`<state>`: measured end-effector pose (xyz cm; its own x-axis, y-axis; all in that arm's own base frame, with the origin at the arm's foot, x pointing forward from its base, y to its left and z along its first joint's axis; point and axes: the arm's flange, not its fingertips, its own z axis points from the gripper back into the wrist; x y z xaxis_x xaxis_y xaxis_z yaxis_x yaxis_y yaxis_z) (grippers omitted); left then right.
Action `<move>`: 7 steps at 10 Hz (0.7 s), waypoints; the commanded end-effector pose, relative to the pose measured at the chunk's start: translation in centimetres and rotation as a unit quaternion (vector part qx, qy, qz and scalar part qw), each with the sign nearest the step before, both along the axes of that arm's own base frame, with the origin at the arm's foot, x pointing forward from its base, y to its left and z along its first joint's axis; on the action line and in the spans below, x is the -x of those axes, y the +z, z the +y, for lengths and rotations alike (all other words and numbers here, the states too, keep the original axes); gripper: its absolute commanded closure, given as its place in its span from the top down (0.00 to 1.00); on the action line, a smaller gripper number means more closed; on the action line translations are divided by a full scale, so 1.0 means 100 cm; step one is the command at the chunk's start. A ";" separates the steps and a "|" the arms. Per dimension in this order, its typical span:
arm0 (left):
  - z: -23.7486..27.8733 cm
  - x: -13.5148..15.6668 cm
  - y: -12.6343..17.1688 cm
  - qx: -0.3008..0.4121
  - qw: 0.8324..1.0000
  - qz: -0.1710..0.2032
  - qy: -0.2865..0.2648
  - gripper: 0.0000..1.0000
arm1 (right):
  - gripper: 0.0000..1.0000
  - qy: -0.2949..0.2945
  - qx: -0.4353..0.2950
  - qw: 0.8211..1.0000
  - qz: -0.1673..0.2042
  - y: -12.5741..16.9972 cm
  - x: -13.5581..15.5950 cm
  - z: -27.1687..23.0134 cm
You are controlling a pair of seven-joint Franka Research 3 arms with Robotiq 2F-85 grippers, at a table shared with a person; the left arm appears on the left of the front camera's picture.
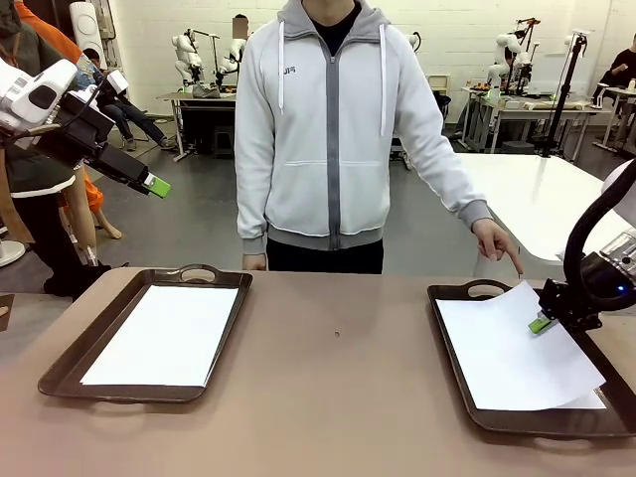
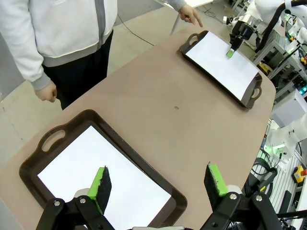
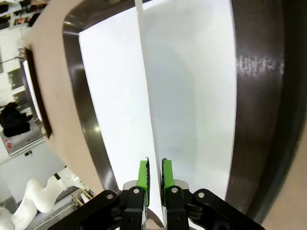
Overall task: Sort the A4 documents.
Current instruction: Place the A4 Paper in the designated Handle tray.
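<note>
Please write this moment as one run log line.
right gripper: fingers around top sheet edge, over right tray | left gripper: open above left tray | person's hand: near right tray

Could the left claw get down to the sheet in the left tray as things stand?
Probably yes. The left claw hangs open above the left tray, and the sheet lies flat and uncovered. The person's hand stays behind the table edge, so nothing blocks the descent.

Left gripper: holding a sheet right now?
No. The left gripper hangs open above the left tray, nothing between its green pads.
</note>
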<state>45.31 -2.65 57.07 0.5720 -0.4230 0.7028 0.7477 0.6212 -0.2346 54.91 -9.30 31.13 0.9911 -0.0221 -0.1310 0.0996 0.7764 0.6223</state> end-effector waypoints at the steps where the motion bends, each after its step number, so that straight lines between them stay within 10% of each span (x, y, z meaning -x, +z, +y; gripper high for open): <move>1: 0.001 0.001 0.000 -0.006 1.000 -0.004 -0.008 1.00 | 0.35 -0.030 0.059 0.998 -0.012 0.005 0.012 0.005; 2: 0.001 0.001 0.000 -0.006 1.000 -0.004 -0.008 1.00 | 0.48 -0.039 0.080 0.996 -0.025 0.008 0.014 0.005; 3: 0.001 0.001 0.000 -0.006 1.000 -0.004 -0.008 1.00 | 0.35 -0.047 0.114 0.992 -0.036 0.012 0.016 0.006; 4: 0.001 0.001 0.000 -0.006 1.000 -0.004 -0.008 1.00 | 0.66 -0.055 0.137 0.988 -0.049 0.017 0.019 0.007; 5: 0.001 0.001 0.000 -0.006 1.000 -0.004 -0.008 1.00 | 0.53 -0.064 0.160 0.983 -0.061 0.022 0.021 0.009; 6: 0.001 0.001 0.000 -0.006 1.000 -0.004 -0.008 1.00 | 0.84 -0.070 0.183 0.978 -0.070 0.027 0.024 0.010; 7: 0.001 0.001 0.000 -0.006 1.000 -0.004 -0.008 1.00 | 0.71 -0.075 0.203 0.973 -0.077 0.032 0.025 0.011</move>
